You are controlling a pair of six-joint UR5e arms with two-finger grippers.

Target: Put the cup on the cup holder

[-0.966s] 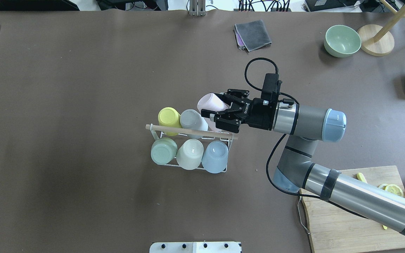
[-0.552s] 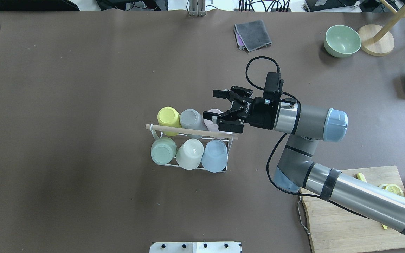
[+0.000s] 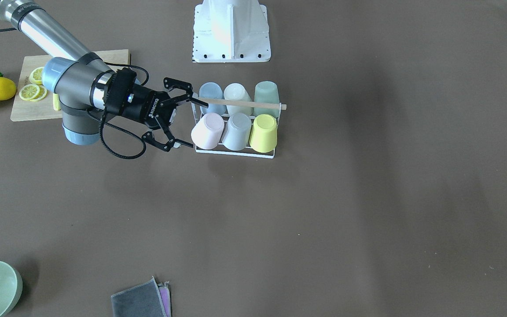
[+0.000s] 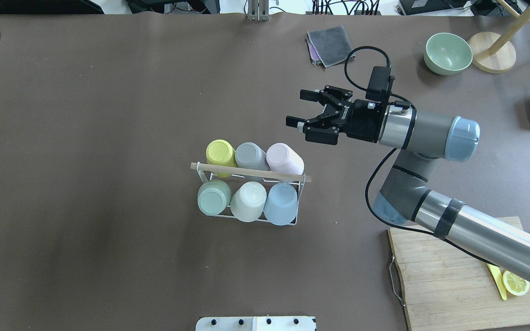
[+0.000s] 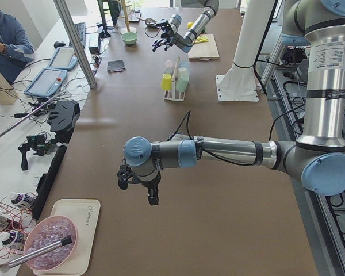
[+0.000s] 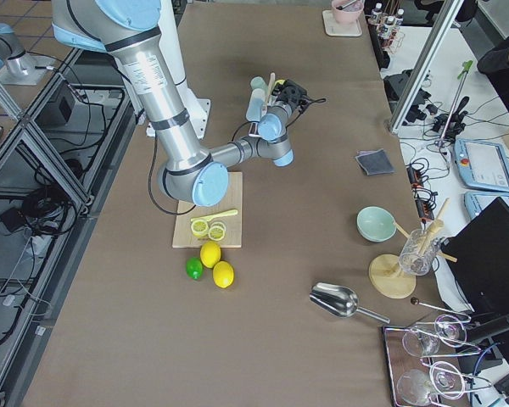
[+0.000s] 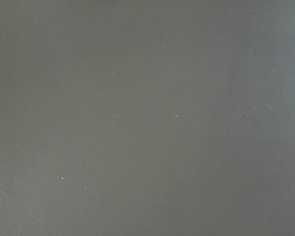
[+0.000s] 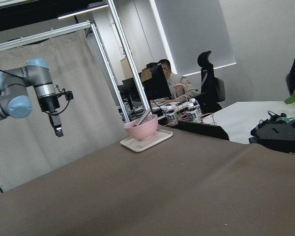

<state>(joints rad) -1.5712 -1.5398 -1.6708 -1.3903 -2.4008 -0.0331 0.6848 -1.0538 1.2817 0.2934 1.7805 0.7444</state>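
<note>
Tool point(image 4: 296, 109) of right arm wide open, empty

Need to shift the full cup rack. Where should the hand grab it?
Probably the wooden rod across the top of the rack, near its middle, coming straight down with the jaws closing across it. The rod lies level between the two rows, and upturned cups crowd both long sides.

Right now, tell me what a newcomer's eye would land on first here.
The white wire cup holder mid-table, packed with six upturned pastel cups, the pink cup at the end toward the arm. Next, the right hand, open and empty, hanging beside that end.
</note>
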